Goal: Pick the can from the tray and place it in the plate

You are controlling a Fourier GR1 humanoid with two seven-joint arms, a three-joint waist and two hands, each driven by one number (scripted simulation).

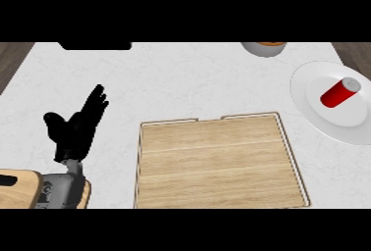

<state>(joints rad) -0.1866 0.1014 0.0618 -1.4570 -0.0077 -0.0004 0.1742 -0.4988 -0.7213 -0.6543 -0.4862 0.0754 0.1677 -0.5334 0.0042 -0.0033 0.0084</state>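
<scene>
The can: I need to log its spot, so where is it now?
In the head view the red can lies on the white plate at the right edge, right of the wooden tray.

1. The tray (217, 164) is pale wood with visible grain, matt.
2. The counter (174, 78) looks like white, faintly veined stone, smooth.
3. At 2 o'clock, the plate (319, 117) is smooth, glossy white.
4. The can (339, 93) on it has a red body and a grey metal-like top.
</scene>
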